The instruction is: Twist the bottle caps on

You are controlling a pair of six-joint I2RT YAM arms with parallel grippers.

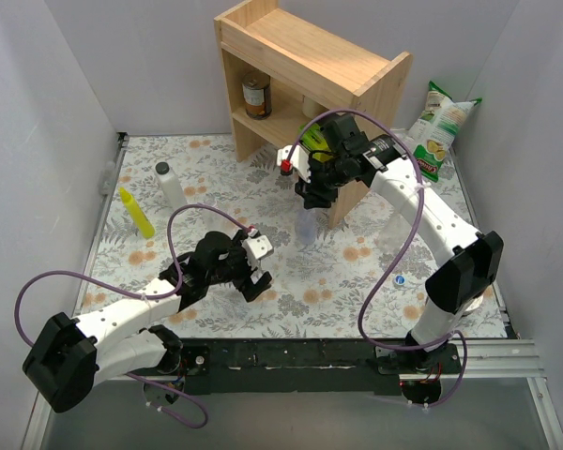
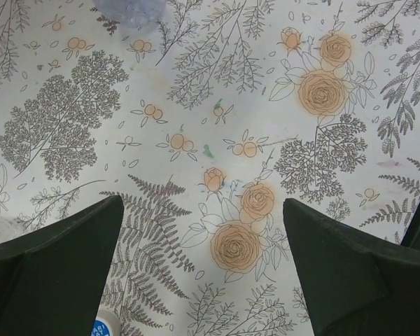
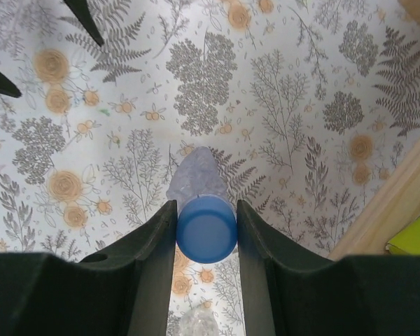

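My right gripper (image 3: 206, 210) is shut on a blue bottle cap (image 3: 206, 229), one finger on each side. Directly under the cap stands a clear, slightly bluish bottle (image 3: 196, 175); whether the cap sits on its neck is hidden. In the top view the right gripper (image 1: 314, 197) hangs over that bottle (image 1: 307, 228), in front of the shelf. My left gripper (image 2: 203, 210) is open over bare floral cloth with nothing between its fingers; it (image 1: 247, 272) is left of and nearer than the bottle (image 2: 129, 10). A second blue cap (image 1: 400, 279) lies loose on the table at the right.
A wooden shelf (image 1: 305, 56) with a can (image 1: 256, 96) stands at the back, close behind the right gripper. A white bottle with a dark cap (image 1: 169, 183) and a yellow squeeze bottle (image 1: 136, 211) stand at the left. A snack bag (image 1: 441, 131) leans at the back right.
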